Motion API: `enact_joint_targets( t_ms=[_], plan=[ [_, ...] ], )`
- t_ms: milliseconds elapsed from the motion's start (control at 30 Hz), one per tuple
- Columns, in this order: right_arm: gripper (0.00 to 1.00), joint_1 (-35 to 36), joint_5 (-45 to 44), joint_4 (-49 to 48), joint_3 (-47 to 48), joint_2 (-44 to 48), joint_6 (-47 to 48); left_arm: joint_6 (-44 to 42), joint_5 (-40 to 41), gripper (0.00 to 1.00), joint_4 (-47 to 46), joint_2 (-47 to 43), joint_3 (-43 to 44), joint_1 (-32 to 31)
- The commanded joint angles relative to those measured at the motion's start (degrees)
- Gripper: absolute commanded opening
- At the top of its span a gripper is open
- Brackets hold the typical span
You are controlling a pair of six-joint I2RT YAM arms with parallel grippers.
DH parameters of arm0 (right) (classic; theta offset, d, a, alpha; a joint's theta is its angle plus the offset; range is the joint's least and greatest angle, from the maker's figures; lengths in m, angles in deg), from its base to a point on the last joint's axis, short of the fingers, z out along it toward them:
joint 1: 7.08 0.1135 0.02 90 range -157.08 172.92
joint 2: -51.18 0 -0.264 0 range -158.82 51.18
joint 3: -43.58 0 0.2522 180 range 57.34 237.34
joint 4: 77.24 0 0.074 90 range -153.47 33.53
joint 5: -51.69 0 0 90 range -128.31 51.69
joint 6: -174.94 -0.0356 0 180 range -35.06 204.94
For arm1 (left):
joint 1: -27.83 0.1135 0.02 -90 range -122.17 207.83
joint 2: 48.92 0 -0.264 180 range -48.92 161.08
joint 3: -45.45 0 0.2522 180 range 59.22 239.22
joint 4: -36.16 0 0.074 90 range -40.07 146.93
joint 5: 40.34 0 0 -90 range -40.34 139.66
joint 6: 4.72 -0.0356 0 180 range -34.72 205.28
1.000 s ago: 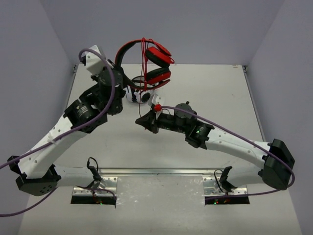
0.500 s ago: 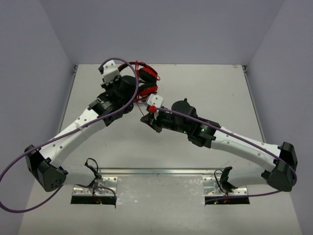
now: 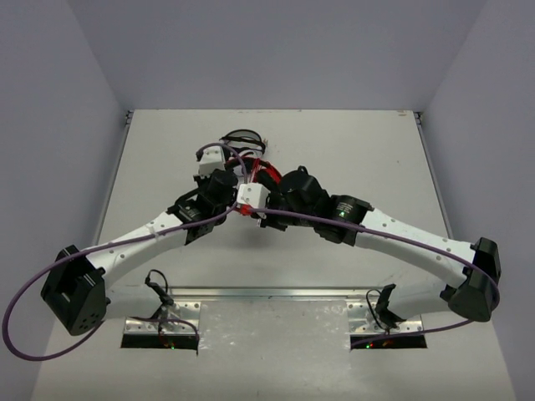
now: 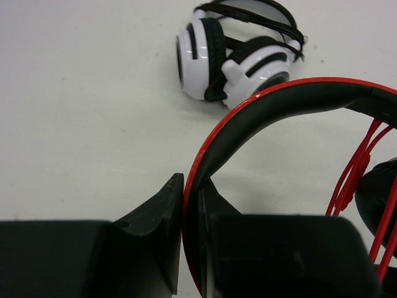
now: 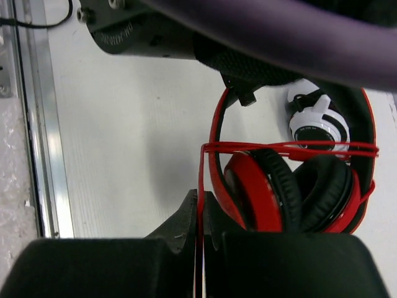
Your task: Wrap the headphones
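The red headphones (image 3: 267,174) sit low between my two grippers, mostly hidden by them in the top view. My left gripper (image 4: 192,192) is shut on the red headband (image 4: 279,102) with its black lining. It also shows in the top view (image 3: 236,180). My right gripper (image 5: 201,208) is shut on the thin red cable (image 5: 201,174), which runs up from the jaws and crosses the ear cups in several turns (image 5: 291,148). The red ear cup with its black pad (image 5: 248,186) lies just right of the right fingers. The right gripper shows in the top view (image 3: 261,189).
The white-and-black striped headphones (image 3: 242,138) lie on the table just behind the red ones; they also show in the left wrist view (image 4: 236,56) and the right wrist view (image 5: 316,124). A metal rail (image 5: 31,124) runs along the table's near edge. Purple arm cables hang over both arms.
My left arm has brought the red headphones down from high at the back to low over the table, nearer to me. My right gripper has moved in close beside them with the cable.
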Motion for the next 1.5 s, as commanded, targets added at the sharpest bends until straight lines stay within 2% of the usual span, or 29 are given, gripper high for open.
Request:
enact_joint_targets(
  t_ms=[0,67,200,367,633,767,900,1133,1300,1467],
  plan=[
    [0.01,0.69,2.18,-1.64,0.98,3.30,6.60,-7.21,-10.18,0.00,-15.86,-4.06,-4.60,0.36],
    [0.01,0.43,3.85,-1.21,0.71,4.00,7.92,-9.76,-15.19,0.00,-18.79,-5.90,-6.73,-1.13],
    [0.01,-1.67,8.15,-0.86,-1.13,5.23,8.89,-13.72,-18.65,0.00,-24.94,-8.90,-12.96,-5.43],
    [0.01,-4.31,13.60,2.91,0.43,4.71,9.07,-15.21,-25.94,0.00,-29.51,-14.96,-19.39,-6.32],
    [0.01,-6.77,20.55,14.25,7.82,-0.21,10.30,-18.29,-27.79,0.00,-28.56,-19.10,-21.16,-11.41],
    [0.01,-7.13,24.94,19.26,10.63,-2.31,10.82,-18.99,-28.94,0.00,-21.80,-15.42,-16.16,-14.31],
    [0.01,-7.57,24.77,21.56,11.00,-3.12,11.70,-17.24,-30.78,0.00,-13.90,-10.94,-10.62,-15.46],
    [0.02,-12.84,29.17,16.90,4.50,0.75,11.18,-11.88,-35.78,0.00,-0.10,-10.84,-5.08,-15.55],
    [0.02,-13.63,28.29,12.86,0.27,1.89,10.30,-12.40,-43.52,0.00,10.89,-10.14,1.08,-15.55],
    [0.09,-13.63,29.87,12.15,-1.31,2.86,9.60,-14.07,-43.01,0.00,17.66,-9.96,3.89,-15.20]
  ],
)
